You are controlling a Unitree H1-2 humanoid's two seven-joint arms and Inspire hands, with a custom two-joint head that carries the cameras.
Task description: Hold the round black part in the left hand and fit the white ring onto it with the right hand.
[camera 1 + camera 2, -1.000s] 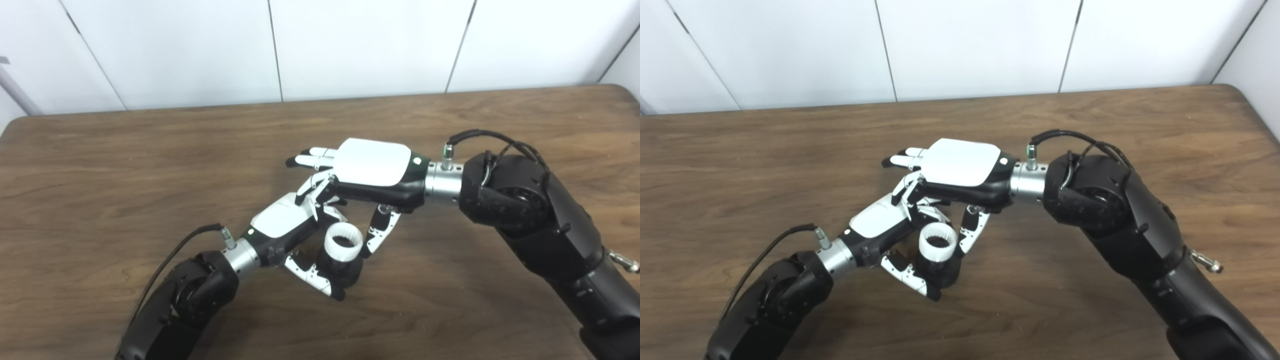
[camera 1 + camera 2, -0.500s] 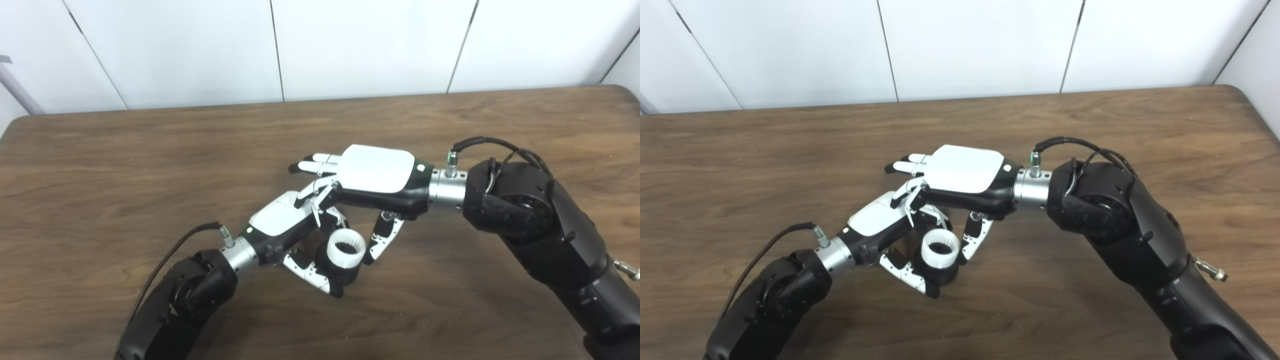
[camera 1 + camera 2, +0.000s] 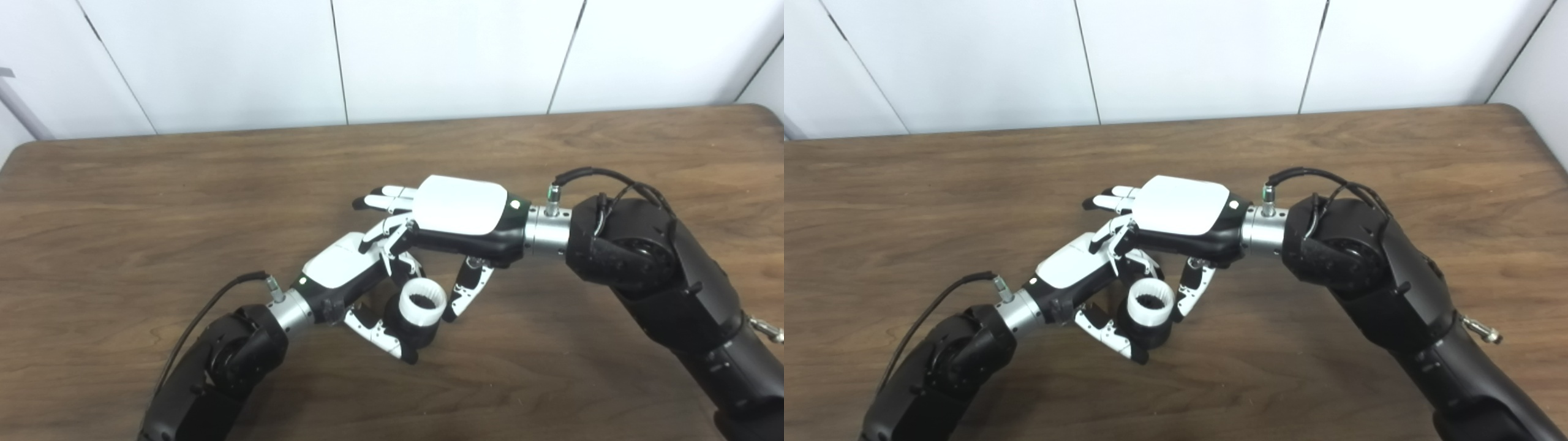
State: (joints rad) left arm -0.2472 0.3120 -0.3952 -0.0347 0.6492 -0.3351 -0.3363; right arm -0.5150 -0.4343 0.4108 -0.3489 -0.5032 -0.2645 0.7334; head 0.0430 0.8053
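Observation:
My left hand [image 3: 340,269] is shut on the round black part [image 3: 422,332], holding it just above the table near the middle. The white ring [image 3: 422,301] sits on top of the black part, with its toothed opening facing up. Over them hovers my right hand [image 3: 460,206], palm down, most of its fingers stretched out to the left. Its thumb [image 3: 464,291] hangs down against the ring's right side, and one bent finger rests over the back of my left hand. The right hand holds the white ring.
The brown wooden table [image 3: 153,196] stretches out on all sides, with a white panelled wall behind its far edge. Both black forearms come in from the bottom, the right one [image 3: 667,275] being bulky and raised above the table.
My right hand with the ring has sunk a little and drifted slightly right, then eased up a touch. The left hand with the black part has barely shifted.

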